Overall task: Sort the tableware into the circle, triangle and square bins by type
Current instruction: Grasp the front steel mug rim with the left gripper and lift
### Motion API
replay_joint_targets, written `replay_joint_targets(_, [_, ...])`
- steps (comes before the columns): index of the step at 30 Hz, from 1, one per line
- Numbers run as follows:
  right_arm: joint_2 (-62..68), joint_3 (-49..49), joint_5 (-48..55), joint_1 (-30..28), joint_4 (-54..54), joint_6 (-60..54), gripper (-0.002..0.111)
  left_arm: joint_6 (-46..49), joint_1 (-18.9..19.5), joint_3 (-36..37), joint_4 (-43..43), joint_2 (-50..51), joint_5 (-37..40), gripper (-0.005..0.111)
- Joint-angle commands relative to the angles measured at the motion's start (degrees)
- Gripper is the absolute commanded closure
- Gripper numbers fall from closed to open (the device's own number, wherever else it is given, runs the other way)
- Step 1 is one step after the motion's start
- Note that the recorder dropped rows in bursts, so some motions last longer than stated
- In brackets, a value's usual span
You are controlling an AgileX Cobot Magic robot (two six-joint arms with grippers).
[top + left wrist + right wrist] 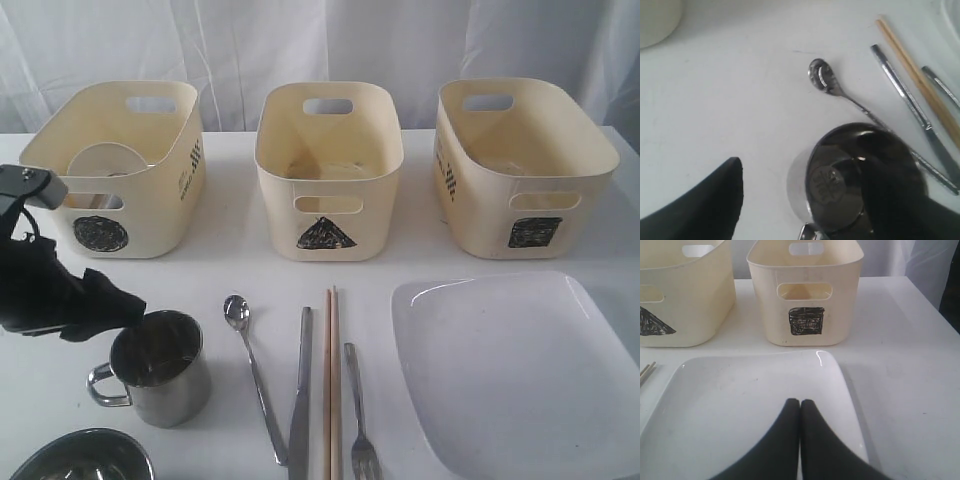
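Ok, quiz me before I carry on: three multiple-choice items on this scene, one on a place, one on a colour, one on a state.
1. Which mark is on the middle bin? A circle; B triangle; C square.
2. What colour is the square plate? A white; B blue; C black.
3. How is the right gripper? A open; B shut, empty; C shut on a cloth.
Answers: 1 B, the triangle bin stands between the other two. 2 A, it shows glossy white. 3 B, its fingertips meet above the plate with nothing between them.
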Motion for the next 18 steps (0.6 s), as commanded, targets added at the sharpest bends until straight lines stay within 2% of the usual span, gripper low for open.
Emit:
replay_joint_targets(1, [-0.2, 0.0, -0.8, 0.3, 0.0, 0.1, 0.108, 0.8, 0.0, 2.4, -1.6, -0.4, -0.9, 0.037])
replay_joint_targets(5, [-0.2, 0.0, -0.8, 0.3, 0.0, 0.1, 0.108, 1.4, 0.0, 2.4, -1.2, -0.4, 0.5, 0.037])
replay_joint_targets(8, [-0.2, 0.0, -0.8, 0.3, 0.0, 0.1, 0.108, 6.0, 0.0, 3.8, -0.9, -0.2, -0.2, 0.037])
replay_joint_targets(18, [-0.2, 0.0, -0.8, 0.3, 0.0, 0.1, 0.108, 11.2, 0.0, 5.1, -2.2, 6.4, -0.4, 0.037])
